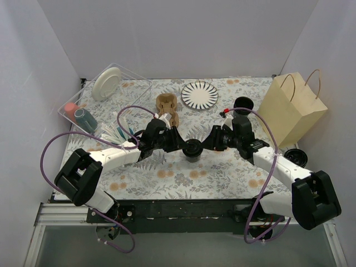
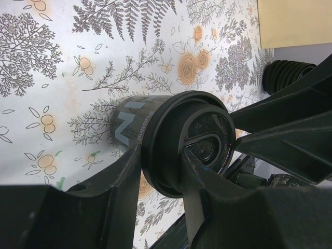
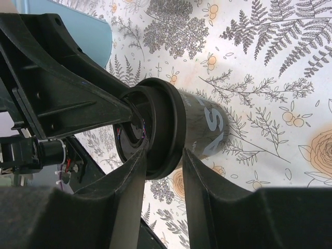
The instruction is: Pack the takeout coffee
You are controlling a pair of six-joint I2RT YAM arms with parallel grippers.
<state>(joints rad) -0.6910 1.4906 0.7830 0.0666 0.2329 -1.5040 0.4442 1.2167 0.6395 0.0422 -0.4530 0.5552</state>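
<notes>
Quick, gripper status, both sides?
The left gripper: closed on the lid rim of the coffee cup.
The right gripper: closing on the same coffee cup, opposite side.

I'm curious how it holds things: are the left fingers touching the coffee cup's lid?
Touching. The left wrist view shows both left fingers pressed against the lid, one each side of its rim.

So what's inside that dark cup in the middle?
A black lid covers the cup, so only the lid and printed side show; any drink inside is hidden.
</notes>
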